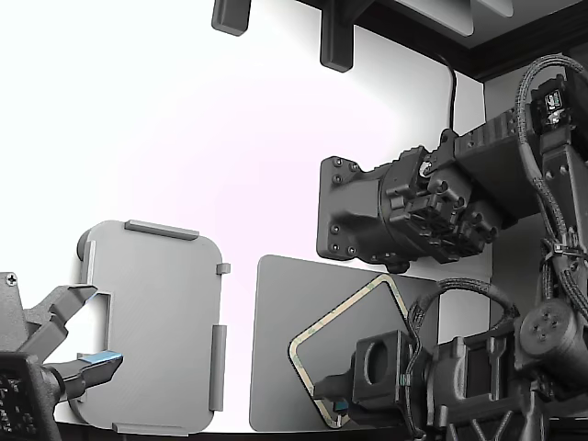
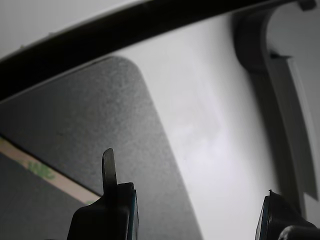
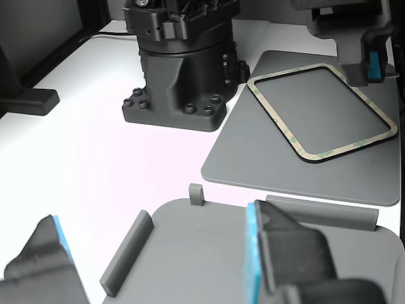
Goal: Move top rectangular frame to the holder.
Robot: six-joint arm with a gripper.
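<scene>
Gripper (image 2: pixel 200 210) jaws apart just above the frame (image 2: pixel 30 162) (probably not touching) on its dark mat (image 2: pixel 90 115); holder (image 1: pixel 156 322) sits alongside, green "3M" writing on the frame.

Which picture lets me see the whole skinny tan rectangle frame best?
The other view: the top rectangular frame lies flat on the dark grey mat, and its outline is nearly all visible except one corner behind a gripper. In the exterior view, the arm hides part of it. The wrist view shows only a short strip.
</scene>
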